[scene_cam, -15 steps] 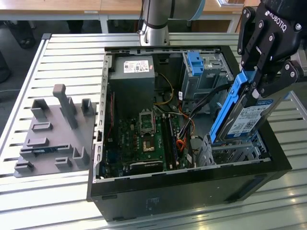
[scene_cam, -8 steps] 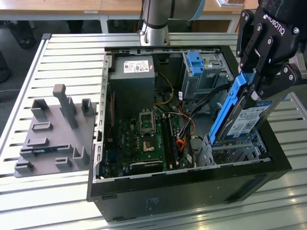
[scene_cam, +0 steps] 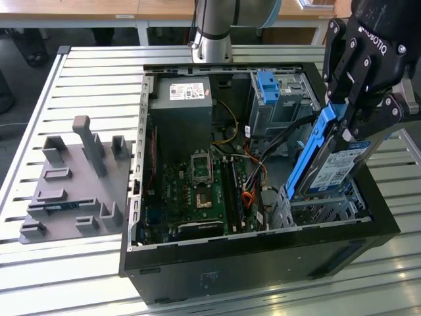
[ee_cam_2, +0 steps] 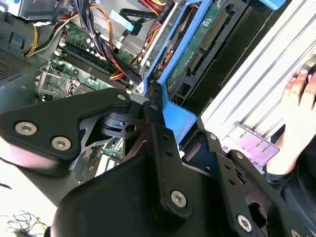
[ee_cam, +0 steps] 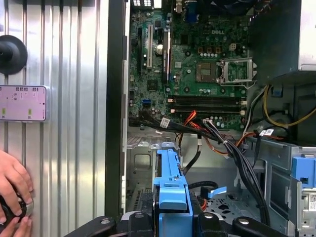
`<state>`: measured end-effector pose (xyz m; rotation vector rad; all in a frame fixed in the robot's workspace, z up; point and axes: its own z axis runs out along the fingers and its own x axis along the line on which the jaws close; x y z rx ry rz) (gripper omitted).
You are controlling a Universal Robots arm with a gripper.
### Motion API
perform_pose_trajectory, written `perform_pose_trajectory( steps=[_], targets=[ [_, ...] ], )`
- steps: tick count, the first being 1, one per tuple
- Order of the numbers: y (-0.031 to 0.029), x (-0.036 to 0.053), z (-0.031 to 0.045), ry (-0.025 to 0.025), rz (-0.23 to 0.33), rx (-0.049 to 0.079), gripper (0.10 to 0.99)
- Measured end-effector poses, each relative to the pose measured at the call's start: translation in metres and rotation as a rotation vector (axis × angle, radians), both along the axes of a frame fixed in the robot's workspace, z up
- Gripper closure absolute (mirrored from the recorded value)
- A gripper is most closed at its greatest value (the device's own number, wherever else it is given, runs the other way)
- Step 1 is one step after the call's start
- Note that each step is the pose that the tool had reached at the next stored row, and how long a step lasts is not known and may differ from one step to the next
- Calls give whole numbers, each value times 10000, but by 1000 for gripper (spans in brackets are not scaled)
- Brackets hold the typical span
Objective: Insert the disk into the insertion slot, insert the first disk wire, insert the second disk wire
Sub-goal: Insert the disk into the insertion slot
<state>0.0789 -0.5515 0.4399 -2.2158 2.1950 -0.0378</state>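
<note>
Exterior view first: why is the disk (scene_cam: 327, 164) tipped up on end instead of lying flat?

My guess is that it has to enter lower edge first. The end effector (scene_cam: 360, 122) is clamped on its upper end, pinching the blue carrier. The lower edge sits at the mouth of the insertion slot (scene_cam: 322, 209), the low perforated cage in the corner of the computer case (scene_cam: 263, 260) on the exterior view's right. The disk leans with its white label facing the camera, so I'd say it is not seated yet.

And the wires?

A bundle of black cables (scene_cam: 279, 135) runs from beside the taller drive cage (scene_cam: 276, 99) toward the motherboard (scene_cam: 197, 187). An orange cable (scene_cam: 248, 197) is looped near the slot. As far as I can tell none of them reaches the disk, so both wire steps look undone.

What does it all stand on?

A desk (scene_cam: 92, 79) of ribbed aluminium slats, with the case lying on its side, open upward. Well apart, on the exterior view's left, rests a grey fixture plate (scene_cam: 72, 191) with upright pegs. In the first wrist view a person's hand (ee_cam: 12, 185) rests on the slats beside the case, near a pale purple card (ee_cam: 23, 102). Wooden tabletops (scene_cam: 79, 8) behind the desk suggest a workshop or lab.
</note>
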Motion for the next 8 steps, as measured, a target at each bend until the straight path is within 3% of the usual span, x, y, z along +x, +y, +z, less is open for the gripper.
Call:
perform_pose_trajectory(
  steps=[8],
  targets=[
    [0, 0, -50, 0, -1, 0, 722]
  ],
)
